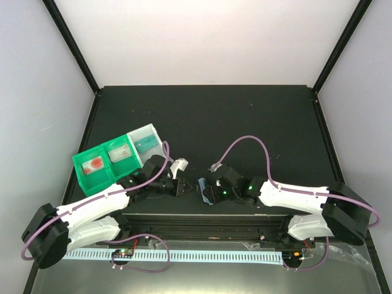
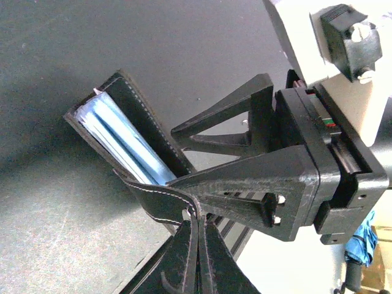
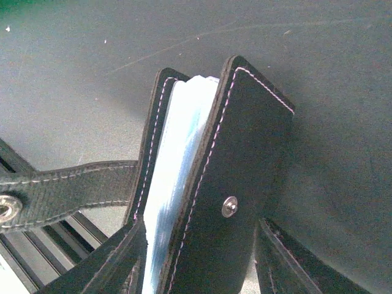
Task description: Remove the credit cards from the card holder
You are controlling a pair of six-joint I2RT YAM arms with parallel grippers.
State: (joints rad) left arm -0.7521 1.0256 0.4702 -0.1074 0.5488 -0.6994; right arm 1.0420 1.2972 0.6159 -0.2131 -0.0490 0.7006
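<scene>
Card holder (image 1: 205,190) hangs between the two arms, right at the table's (image 1: 245,116) near edge, stitched edges spread and pale blue cards (image 3: 177,159) showing. Left gripper (image 2: 192,245) is pinched tight on its strap. Right gripper (image 3: 201,225) straddles the body, clamped or not I can't tell. Dark tabletop stretches away behind, green tray (image 1: 101,162) off left.

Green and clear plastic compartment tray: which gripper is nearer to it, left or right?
Left. The left gripper is a short way right of the tray; the right gripper is farther right, at the black stitched card holder.
</scene>
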